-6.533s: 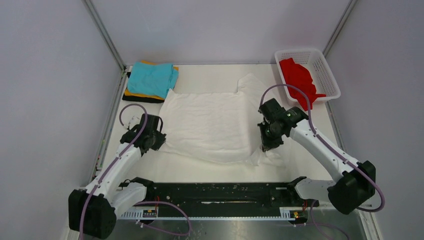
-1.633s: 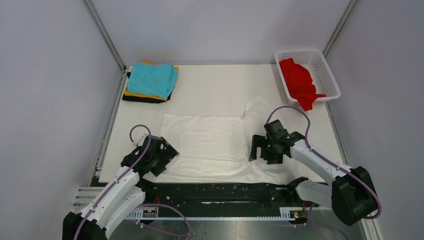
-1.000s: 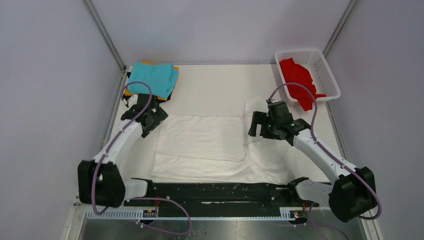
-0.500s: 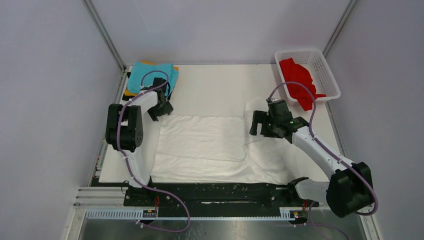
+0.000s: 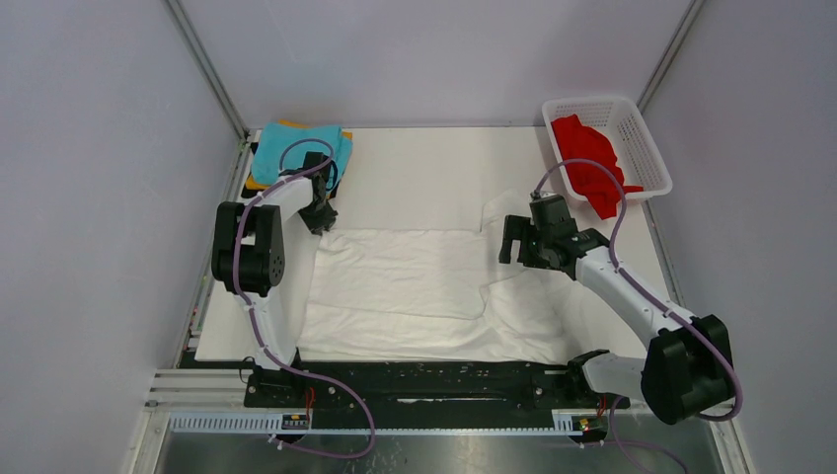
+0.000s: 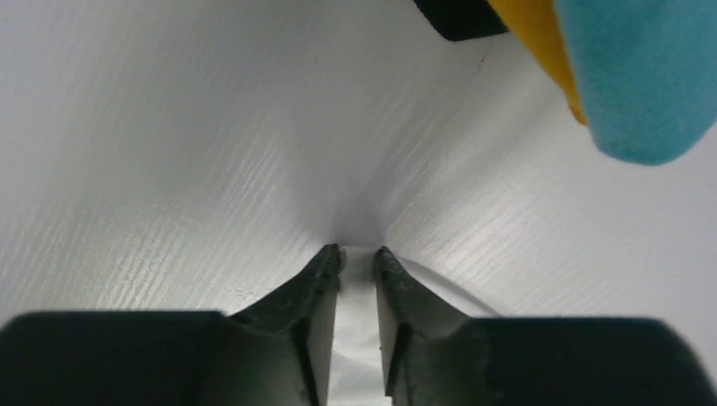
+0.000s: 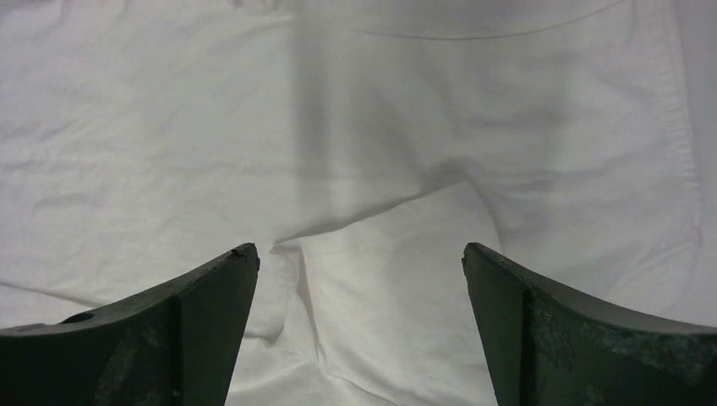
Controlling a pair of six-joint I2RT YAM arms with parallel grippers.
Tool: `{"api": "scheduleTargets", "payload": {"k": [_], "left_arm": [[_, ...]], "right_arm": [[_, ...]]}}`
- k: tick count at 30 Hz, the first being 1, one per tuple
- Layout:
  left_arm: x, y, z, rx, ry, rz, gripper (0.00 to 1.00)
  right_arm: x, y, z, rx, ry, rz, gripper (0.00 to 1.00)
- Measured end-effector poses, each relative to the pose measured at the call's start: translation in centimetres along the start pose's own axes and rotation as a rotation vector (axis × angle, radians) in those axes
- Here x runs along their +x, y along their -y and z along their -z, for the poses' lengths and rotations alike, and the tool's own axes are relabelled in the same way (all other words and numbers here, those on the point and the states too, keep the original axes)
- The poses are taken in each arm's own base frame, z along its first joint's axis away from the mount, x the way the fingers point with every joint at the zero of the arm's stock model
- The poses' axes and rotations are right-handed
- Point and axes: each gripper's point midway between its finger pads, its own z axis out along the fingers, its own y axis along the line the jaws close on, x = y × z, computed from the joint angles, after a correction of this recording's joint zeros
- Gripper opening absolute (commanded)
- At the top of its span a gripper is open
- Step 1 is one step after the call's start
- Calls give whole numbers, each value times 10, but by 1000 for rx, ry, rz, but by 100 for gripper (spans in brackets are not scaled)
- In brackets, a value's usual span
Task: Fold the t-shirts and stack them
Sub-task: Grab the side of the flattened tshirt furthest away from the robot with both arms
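White t-shirt [image 5: 405, 286] lies spread across the tabletop's near middle. Left gripper [image 6: 358, 254] is clamped on its far-left corner, fingers nearly together on the cloth, just beside the teal-topped stack [image 5: 296, 153]. Right gripper [image 7: 359, 254] hangs over the shirt's right side, jaws wide apart.

A big white t-shirt [image 5: 395, 281] is being carried by the white table [image 5: 424, 168], spread out over its middle and near part. At the far left corner a pile of folded t-shirts [image 5: 296, 153] is being held up by it, black at the bottom, then orange, with teal on top. At the far right corner a white basket [image 5: 642, 138] is being held up too.
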Motion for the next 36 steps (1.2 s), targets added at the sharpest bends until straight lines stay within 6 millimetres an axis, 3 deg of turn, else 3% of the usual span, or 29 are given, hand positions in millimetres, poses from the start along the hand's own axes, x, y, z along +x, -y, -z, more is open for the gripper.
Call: {"api": "scheduleTargets", "payload": {"k": [1,2,9,12,17,22,36], "left_arm": [[0,0,0,1,-1,2,2],[0,0,0,2,-2,-2,0],[1,3,0,24,-10,-28,0],[2,5,1,44,-7,-33,0],[8,4,7,68,-19,-43,0],[10,4,14,93,-17,-43,0],[18,2,22,132,-23,-38,0]], "right_arm": [[-1,1,-1,8,2,-2,99],[-3,3,-1,16,5,-4,99],[-53,6,-18,60,24,-86,99],[-84,5,-37,66,18,-140,99],[-113,2,-73,85,-15,-167,99],[-149,-10,-107,92,-25,-194,91],[-181,-13,-172,186,-98,-276,92]]}}
